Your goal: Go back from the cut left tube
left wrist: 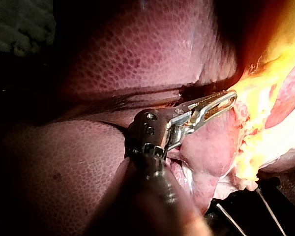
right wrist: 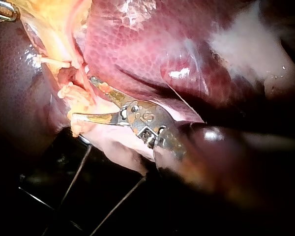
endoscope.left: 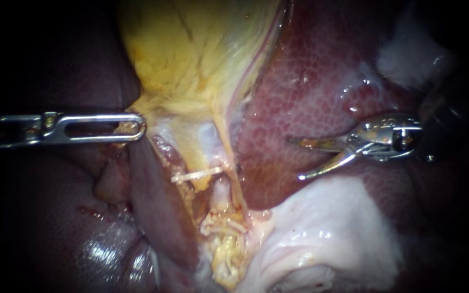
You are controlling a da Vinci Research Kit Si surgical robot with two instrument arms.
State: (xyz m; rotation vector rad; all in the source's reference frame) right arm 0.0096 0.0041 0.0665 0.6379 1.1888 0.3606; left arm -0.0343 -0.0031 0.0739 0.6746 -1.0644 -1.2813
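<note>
Here, in the endoscope view, the left instrument (endoscope.left: 139, 127) is seen with its jaws clamped together on the edge of the yellow gallbladder (endoscope.left: 191, 59). The cut left tube (endoscope.left: 221, 189) is found beneath the gallbladder, beside the liver's (endoscope.left: 310, 87) lower edge. Its pale stump stands between a white clip (endoscope.left: 196, 174) and a cluster of clips (endoscope.left: 223, 223). The right instrument (endoscope.left: 295, 160) is held well apart from the tube, over the liver, its jaws spread and empty.

In the left wrist view, the left instrument (left wrist: 231, 97) is shown with its jaws closed on yellow tissue.

In the right wrist view, the right instrument (right wrist: 83, 98) is seen with its jaws parted close to the clipped stump. They do not touch it.
</note>
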